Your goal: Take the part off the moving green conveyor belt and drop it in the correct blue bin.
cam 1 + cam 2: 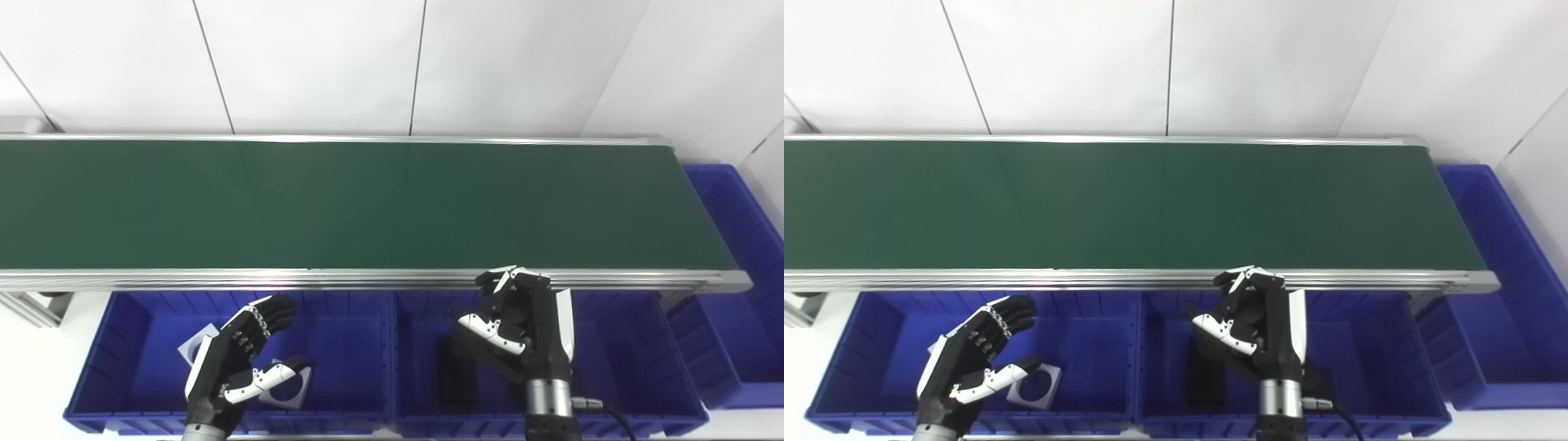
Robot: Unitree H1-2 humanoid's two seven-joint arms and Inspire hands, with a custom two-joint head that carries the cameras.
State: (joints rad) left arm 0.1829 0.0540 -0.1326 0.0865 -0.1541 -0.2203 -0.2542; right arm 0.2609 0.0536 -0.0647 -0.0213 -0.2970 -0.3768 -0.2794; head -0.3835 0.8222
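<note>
Overhead, the green conveyor belt (343,202) runs left to right across the whole width, bare green from its far silver rail to its near silver rail (367,278), with no part visible anywhere on it. Its right end stops short of a blue end bin (744,245) that sits against the right edge of the scene.

Just below the near rail, two blue bins stand side by side. The left blue bin (128,331) holds two flat grey square parts, each with a round hole: one grey part (293,392) lies near the bin's near wall, and another grey part (195,348) peeks out on the left, partly hidden. The left hand (236,367) hovers over this bin, fingers close together and thumb out, holding nothing.

The right blue bin (643,361) has a dark rectangular part (456,380) lying on its floor at the left side. The right hand (520,324) hangs above it, its fingertips close to the belt's near rail, fingers curled inward toward the thumb; nothing shows between them. Another dark part lies in the right half of this bin, partly hidden behind the right wrist; the rest of that half is open blue.

Bin walls between the two hands are touching.
</note>
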